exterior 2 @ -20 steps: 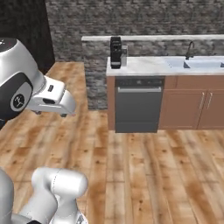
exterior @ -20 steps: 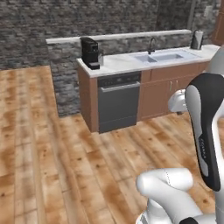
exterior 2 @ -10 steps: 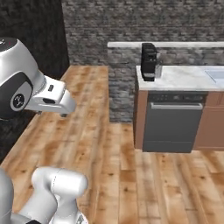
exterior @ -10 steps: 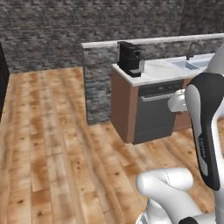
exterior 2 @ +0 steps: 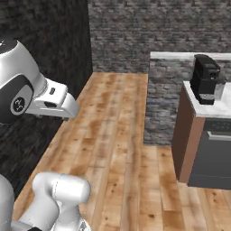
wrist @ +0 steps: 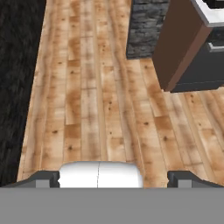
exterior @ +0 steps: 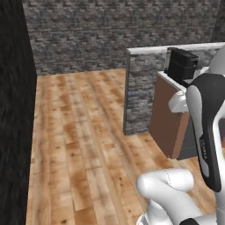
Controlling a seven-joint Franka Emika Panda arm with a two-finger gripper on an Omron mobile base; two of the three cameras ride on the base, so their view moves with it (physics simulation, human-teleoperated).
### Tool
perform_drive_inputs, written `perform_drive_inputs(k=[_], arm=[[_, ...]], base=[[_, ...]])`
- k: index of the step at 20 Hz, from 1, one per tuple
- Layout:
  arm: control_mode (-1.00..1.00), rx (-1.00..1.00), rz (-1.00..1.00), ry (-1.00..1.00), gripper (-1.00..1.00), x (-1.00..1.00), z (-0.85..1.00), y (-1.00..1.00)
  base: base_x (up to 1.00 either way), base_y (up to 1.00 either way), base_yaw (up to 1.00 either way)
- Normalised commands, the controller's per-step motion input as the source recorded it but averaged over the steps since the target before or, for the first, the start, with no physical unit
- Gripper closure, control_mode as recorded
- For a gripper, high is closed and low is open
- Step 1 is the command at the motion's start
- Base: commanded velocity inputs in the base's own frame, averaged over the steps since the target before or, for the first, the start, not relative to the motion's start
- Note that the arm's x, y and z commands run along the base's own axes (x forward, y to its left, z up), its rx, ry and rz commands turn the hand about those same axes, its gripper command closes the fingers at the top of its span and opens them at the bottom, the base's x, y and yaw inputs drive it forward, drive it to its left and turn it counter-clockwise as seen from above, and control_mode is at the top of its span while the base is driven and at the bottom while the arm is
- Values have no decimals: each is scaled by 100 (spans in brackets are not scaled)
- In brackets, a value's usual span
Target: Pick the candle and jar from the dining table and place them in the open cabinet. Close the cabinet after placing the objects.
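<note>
Two dark finger tips stand at the bottom of the hand view, well apart, so the gripper (wrist: 113,177) is wide open with nothing between its fingers; below it lies bare wooden plank floor (wrist: 92,96).

From left to right in the left base view: a dark stone wall (exterior: 15,110) runs down the left edge, the plank floor spreads across the middle, a grey stone wall (exterior: 114,33) closes the back, and on the right a stone partition with a pale top (exterior: 140,88) stands just beside a brown counter end panel (exterior: 165,118). A black coffee machine (exterior: 182,66) sits on the white counter top there.

In the right base view the coffee machine (exterior 2: 205,79) stands on the marble counter (exterior 2: 212,108), above a dark dishwasher front (exterior 2: 212,155).

I cannot tell where the candle, jar, dining table or cabinet are.
</note>
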Motion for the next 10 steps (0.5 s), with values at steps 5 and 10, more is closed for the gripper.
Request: perform_drive_inputs(k=[5,10], arm=[[100,0,0,0,-100,0,0,0],[100,0,0,0,-100,0,0,0]], base=[[98,78,2],[86,45,0]])
